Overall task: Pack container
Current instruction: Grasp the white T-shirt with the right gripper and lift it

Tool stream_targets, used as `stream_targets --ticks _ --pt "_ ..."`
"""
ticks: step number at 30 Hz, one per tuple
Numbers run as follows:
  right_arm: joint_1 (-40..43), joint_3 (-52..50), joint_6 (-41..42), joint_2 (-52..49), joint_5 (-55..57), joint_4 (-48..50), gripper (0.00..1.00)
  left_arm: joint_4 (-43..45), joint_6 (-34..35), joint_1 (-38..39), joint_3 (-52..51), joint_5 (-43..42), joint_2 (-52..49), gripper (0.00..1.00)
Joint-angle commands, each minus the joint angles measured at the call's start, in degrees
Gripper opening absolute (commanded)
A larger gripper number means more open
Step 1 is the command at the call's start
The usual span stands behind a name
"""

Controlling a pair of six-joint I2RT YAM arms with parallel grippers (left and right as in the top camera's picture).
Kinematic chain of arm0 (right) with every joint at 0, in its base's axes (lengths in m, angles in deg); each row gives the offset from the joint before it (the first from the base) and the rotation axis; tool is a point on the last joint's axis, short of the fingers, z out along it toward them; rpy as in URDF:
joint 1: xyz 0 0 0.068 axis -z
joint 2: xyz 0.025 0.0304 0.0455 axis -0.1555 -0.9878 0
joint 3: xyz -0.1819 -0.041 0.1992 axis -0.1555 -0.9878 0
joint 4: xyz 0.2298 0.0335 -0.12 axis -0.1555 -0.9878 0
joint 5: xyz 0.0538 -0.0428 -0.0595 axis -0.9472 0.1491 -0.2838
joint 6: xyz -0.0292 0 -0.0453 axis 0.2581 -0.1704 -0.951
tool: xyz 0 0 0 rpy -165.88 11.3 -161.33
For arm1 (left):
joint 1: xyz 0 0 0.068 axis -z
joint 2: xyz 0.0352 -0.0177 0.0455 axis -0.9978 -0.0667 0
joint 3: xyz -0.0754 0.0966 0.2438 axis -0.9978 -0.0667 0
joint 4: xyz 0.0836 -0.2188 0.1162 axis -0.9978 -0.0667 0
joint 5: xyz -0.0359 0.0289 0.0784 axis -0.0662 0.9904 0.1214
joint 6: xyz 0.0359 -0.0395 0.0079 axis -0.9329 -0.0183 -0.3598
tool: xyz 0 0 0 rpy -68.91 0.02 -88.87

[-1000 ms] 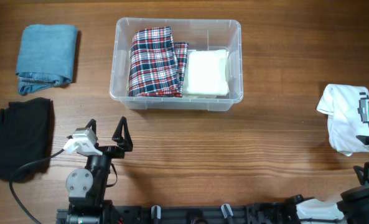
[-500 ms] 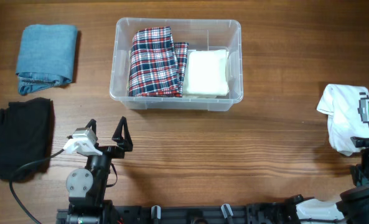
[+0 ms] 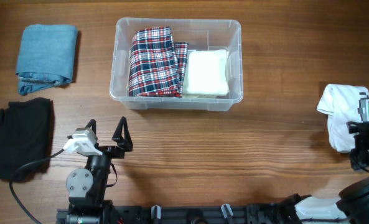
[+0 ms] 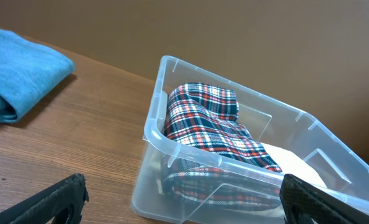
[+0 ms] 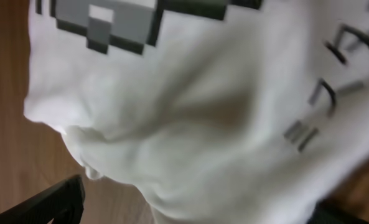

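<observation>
On the wooden table [image 3: 265, 143], the half-filled container [image 3: 178, 21] is sitting mid far edge, probably light and rigid, best gripped by its rim, while your right gripper [image 3: 363, 134] is hovering spread wide over the limp white shirt [image 3: 338, 112] at the right edge, left gripper [image 3: 106, 127] likewise spread.

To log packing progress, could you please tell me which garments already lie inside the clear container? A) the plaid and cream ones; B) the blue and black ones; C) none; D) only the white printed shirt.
A: the overhead view shows the plaid garment and the cream garment lying side by side inside the container.
</observation>
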Motion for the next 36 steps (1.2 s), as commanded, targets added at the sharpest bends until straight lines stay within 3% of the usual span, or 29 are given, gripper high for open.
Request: stream_targets --ticks 1,5,9,16,22,36 --pt "-1.5 -1.9 2.9 -7.4 3.5 1.7 0.94 -0.3 0.1 -0.4 -0.2 0.2 0.4 1.0" --pt "-1.7 -1.9 2.9 -10.6 3.5 4.7 0.85 -0.3 0.1 -0.4 -0.2 0.2 0.4 1.0" --pt "-1.7 -1.9 2.9 -11.1 3.5 5.9 0.68 -0.3 0.1 -0.4 -0.2 0.2 0.4 1.0" --pt "-1.7 -1.9 2.7 -11.0 0.5 8.4 0.26 -0.3 0.1 -0.4 -0.2 0.2 0.4 1.0" --pt "-1.7 -1.4 2.9 -10.9 -6.5 11.0 0.04 -0.3 0.1 -0.4 -0.2 0.2 0.4 1.0" --pt "-11.3 8.1 2.9 2.1 -8.8 2.9 0.04 -0.3 0.1 -0.4 -0.2 0.2 0.4 1.0"
